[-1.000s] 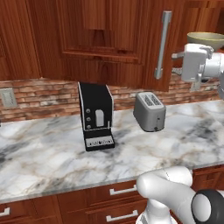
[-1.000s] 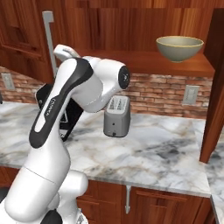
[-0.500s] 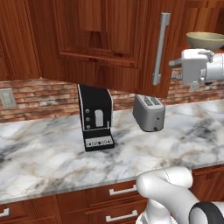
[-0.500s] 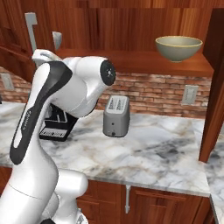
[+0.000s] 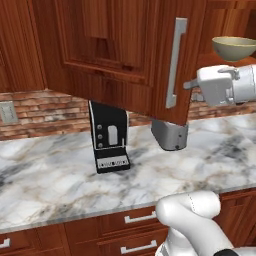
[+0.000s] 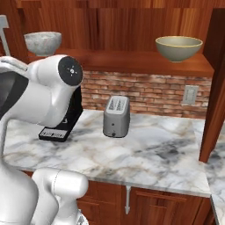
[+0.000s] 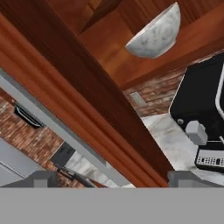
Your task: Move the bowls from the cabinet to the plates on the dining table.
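Note:
The cabinet (image 6: 132, 61) stands open. On its shelf sit the tan bowl (image 6: 179, 47) at the right and the speckled grey-white bowl (image 6: 42, 42) at the left. The tan bowl (image 5: 234, 47) also shows past the swung-out door (image 5: 120, 55). My gripper (image 5: 189, 86) is open at that door's silver bar handle (image 5: 175, 62). In the hand view the gripper (image 7: 113, 178) has its tips wide apart on either side of the handle (image 7: 52, 127) and the door edge, with the speckled bowl (image 7: 155, 33) above. The plates and the dining table are out of view.
On the marble counter (image 5: 60, 185) below stand a black coffee machine (image 5: 109, 136) and a silver toaster (image 6: 116, 116). The open door hides part of the toaster (image 5: 170, 136). The cabinet's right door (image 6: 215, 83) hangs open too. Drawers run under the counter edge.
The cabinet door has swung further open, leftward in the left base view, with my hand following its handle. The speckled bowl has come into sight in the right base view.

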You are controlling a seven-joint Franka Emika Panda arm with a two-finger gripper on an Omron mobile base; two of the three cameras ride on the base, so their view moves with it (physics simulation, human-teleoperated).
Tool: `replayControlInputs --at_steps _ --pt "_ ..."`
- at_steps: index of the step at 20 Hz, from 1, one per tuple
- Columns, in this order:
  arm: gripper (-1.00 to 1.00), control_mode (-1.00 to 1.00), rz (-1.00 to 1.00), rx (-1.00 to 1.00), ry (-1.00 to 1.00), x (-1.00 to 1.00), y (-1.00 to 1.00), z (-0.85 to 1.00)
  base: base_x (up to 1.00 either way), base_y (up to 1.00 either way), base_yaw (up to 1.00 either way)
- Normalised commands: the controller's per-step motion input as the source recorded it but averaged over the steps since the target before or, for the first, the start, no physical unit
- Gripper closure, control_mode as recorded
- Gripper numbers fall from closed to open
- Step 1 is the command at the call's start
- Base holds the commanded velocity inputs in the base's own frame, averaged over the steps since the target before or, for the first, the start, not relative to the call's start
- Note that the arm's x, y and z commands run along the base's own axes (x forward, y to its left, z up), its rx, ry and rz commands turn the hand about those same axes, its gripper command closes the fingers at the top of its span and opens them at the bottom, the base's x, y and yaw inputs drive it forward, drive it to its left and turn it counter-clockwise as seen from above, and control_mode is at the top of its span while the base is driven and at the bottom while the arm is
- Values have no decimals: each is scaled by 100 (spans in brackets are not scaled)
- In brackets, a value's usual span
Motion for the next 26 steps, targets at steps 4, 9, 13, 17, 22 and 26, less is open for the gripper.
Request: replayControlInputs --at_steps 4,9,13,17,22,26 --pt "-100 -100 0 -7 0 -38 100 -12 0 0 0" --pt "-100 -100 0 -7 0 -24 100 -2 0 0 0" --pt "-100 -100 5 -3 0 -2 100 0 0 0 0" --pt "-100 -100 8 -5 0 0 100 0 0 0 0" --pt "-100 -100 12 -5 0 0 98 0 0 0 0" --pt "-100 -100 17 0 0 3 83 -2 0 0 0"
